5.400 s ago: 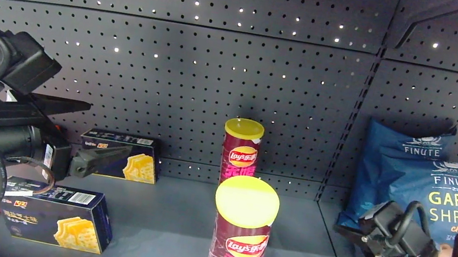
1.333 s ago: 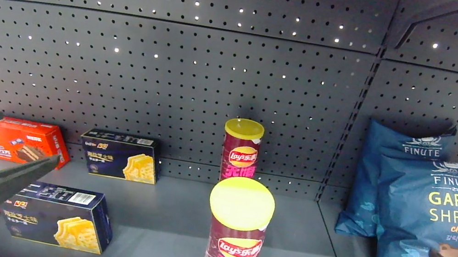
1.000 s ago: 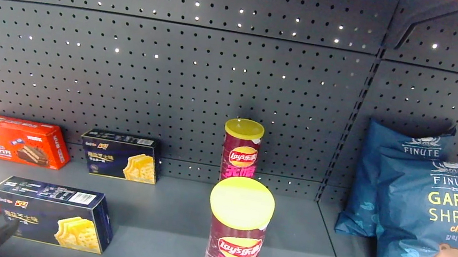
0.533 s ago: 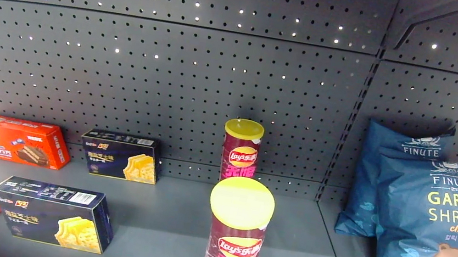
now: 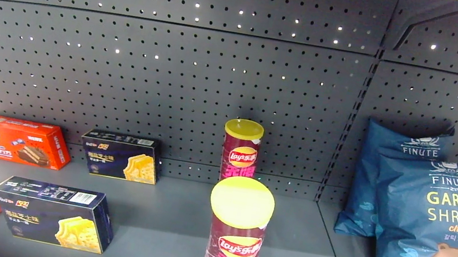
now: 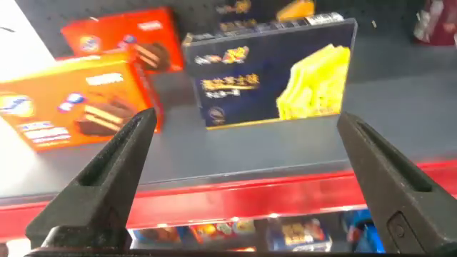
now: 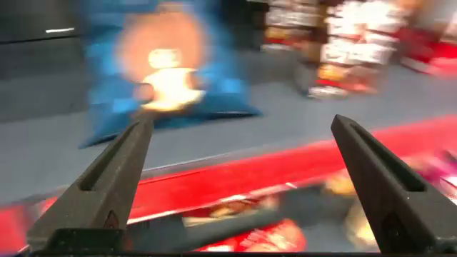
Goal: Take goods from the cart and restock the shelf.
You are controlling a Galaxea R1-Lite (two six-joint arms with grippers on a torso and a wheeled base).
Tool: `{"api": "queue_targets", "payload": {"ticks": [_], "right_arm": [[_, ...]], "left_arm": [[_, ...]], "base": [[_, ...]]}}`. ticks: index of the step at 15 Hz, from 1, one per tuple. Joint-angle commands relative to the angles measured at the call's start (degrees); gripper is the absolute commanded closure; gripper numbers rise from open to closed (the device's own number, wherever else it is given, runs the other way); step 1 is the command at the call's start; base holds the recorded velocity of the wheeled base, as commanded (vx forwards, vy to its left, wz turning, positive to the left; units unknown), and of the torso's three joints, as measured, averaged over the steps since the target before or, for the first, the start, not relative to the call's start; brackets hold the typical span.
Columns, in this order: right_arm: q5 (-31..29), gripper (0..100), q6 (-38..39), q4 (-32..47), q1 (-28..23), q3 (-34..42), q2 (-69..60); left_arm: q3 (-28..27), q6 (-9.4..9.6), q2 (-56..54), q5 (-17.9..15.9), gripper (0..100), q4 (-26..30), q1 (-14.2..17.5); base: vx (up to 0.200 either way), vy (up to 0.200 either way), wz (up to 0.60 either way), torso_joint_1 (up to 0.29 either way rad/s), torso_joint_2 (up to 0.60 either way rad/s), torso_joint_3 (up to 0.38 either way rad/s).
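Right ahead of the left gripper [image 6: 246, 120], spread wide and empty, sit the navy box [image 6: 271, 71] and orange box [image 6: 71, 100] on the shelf [image 6: 214, 153], while the right gripper [image 7: 243, 121], equally spread, faces the blue bag [image 7: 164, 64].

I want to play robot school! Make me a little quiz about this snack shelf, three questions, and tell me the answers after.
1. True or false: the front chip can and the back chip can both stand upright on the shelf.
2. What does the left gripper hold? A) an orange box B) a chip can C) nothing, its jaws are open
3. Fill in: the front blue bag shows a picture of a ___.

Key: 1 true; 2 C; 3 bear.
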Motion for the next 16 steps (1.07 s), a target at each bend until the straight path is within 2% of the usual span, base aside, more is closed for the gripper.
{"api": "queue_targets", "payload": {"ticks": [1,2,4,6,8,9,10,11,12,13,14,16], "right_arm": [[8.66,0,-2.03,0.0,0.22,1.1,-0.62],[7.6,0,-0.98,0.0,0.13,1.1,-0.62],[6.46,0,-0.19,0.0,0.13,1.1,-0.62],[6.55,0,-0.54,0.0,0.13,1.1,-0.62],[6.55,0,-0.54,0.0,0.13,1.1,-0.62],[6.55,0,-0.54,0.0,0.13,1.1,-0.62],[6.55,0,-0.54,0.0,0.13,1.1,-0.62],[6.55,0,-0.54,0.0,0.13,1.1,-0.62],[6.55,0,-0.54,0.0,0.13,1.1,-0.62],[6.55,0,-0.54,0.0,0.13,1.1,-0.62],[6.55,0,-0.54,0.0,0.13,1.1,-0.62],[6.55,0,-0.54,0.0,0.13,1.1,-0.62]], "left_arm": [[0.39,0.19,-3.61,-0.1,0,0.2,-0.08],[2.06,-0.08,-3.61,-1.5,0,0.64,-0.08],[2.06,-0.96,-3.61,-5.64,0,1.78,-0.08],[2.06,-1.48,-3.61,-12.67,0,4.86,-0.08],[2.06,-1.13,-3.61,-11.88,0,5.21,0.0],[2.06,-1.83,-3.61,-7.13,0,5.3,-0.08],[2.06,-2.63,-3.7,-4.32,0,5.21,-0.08],[2.06,-3.68,-3.26,-3.7,0,5.3,2.99],[2.06,-3.68,-1.15,-4.14,0,5.3,8.35],[1.97,-3.77,-0.45,-5.9,0,5.38,10.46],[1.97,-3.68,-0.54,-7.13,0,5.3,10.55],[2.06,-3.33,-5.37,-6.87,0,5.21,9.67]], "base": [[0.0,0.0,0.0,0.0,0.0,0.0],[0.0,0.0,0.0,0.0,0.0,0.0],[0.0,0.0,0.0,0.0,0.0,0.0],[0.0,0.0,0.0,0.0,0.0,0.0],[0.0,0.0,0.0,0.0,0.0,0.0],[0.0,0.0,0.0,0.0,0.0,0.0],[0.0,0.0,0.0,0.0,0.0,0.0],[0.0,0.0,0.0,0.0,0.0,0.0],[0.0,0.0,0.0,0.0,0.0,0.0],[0.0,0.0,0.0,0.0,0.0,0.0],[0.0,0.0,0.0,0.0,0.0,0.0],[0.0,0.0,0.0,0.0,0.0,0.0]]}}
